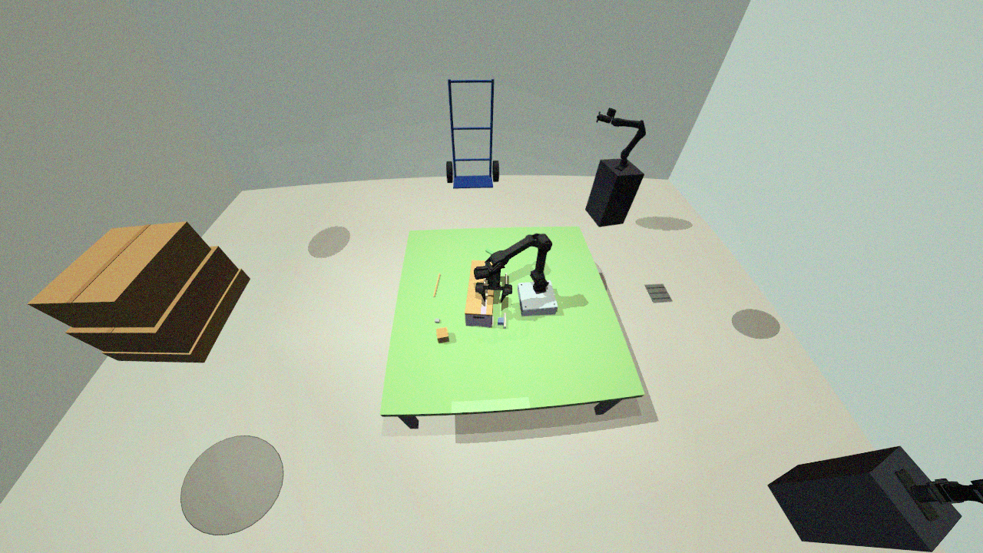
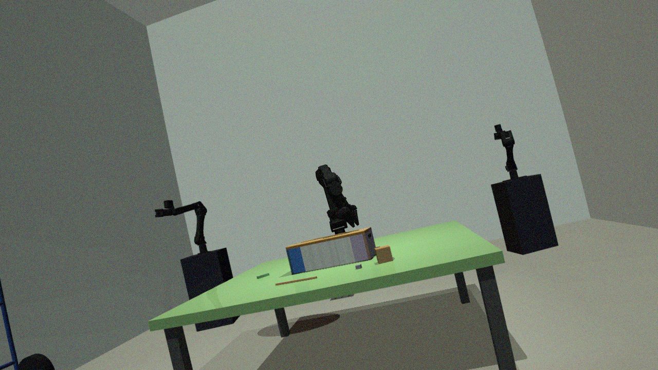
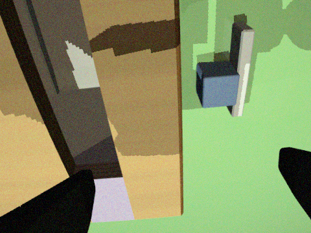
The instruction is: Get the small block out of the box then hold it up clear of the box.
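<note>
The blue block [image 3: 220, 91] [image 1: 501, 321] is outside the box, on the green table beside the box's long side facing the arm's base. In the wrist view it touches or nearly touches a thin white strip [image 3: 246, 48]. The box [image 1: 478, 319] [image 2: 327, 254] [image 3: 152, 191] stands upright, with a slot in its wooden top. My gripper [image 1: 493, 302] [image 3: 188, 169] is open and empty, above the box and the table beside it. In the wrist view one finger is over the box top by the slot, the other over the table, and the block is farther up the picture.
An orange cube [image 1: 442, 336] [image 2: 383, 254], a tiny grey block [image 1: 436, 320] [image 2: 358, 266] and a thin stick [image 1: 437, 285] [image 2: 296, 280] lie on the box's far side from the arm base [image 1: 537, 299]. A small green piece [image 2: 263, 276] lies near the box's blue end.
</note>
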You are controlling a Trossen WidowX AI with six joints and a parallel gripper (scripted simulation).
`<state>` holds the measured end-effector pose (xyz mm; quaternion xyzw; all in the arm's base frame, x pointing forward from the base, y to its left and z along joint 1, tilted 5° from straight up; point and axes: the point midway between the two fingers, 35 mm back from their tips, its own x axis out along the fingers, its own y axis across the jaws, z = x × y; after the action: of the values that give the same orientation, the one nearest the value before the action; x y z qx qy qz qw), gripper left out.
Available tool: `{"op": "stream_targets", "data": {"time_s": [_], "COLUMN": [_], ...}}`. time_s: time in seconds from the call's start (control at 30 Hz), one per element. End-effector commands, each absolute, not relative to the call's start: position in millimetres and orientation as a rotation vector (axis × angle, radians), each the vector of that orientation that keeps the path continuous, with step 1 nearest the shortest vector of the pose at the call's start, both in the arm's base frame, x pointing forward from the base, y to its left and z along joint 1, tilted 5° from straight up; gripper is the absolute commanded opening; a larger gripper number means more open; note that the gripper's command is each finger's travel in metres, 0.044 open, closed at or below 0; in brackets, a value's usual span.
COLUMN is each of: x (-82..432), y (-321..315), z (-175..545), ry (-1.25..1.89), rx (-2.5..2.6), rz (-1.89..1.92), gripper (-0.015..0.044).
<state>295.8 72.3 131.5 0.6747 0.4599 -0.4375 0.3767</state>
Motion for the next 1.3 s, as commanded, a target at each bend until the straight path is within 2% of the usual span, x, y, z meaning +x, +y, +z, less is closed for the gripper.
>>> {"op": "stream_targets", "data": {"time_s": [0.0, 0.1, 0.13, 0.57, 1.27], "x": [297.3, 301.8, 300.9, 288.3, 277.1], "y": [73.4, 81.5, 83.0, 100.9, 115.7], "z": [132.9, 143.1, 142.5, 137.1, 136.7], "ry": [1.168, 1.165, 1.187, 1.277, 1.097], "rx": [1.715, 1.517, 1.423, 0.133, -0.993], "rz": [-1.1, -0.903, -0.834, 0.012, 0.646], "gripper": [0.0374, 0.0295, 0.0285, 0.0285, 0.0285]}}
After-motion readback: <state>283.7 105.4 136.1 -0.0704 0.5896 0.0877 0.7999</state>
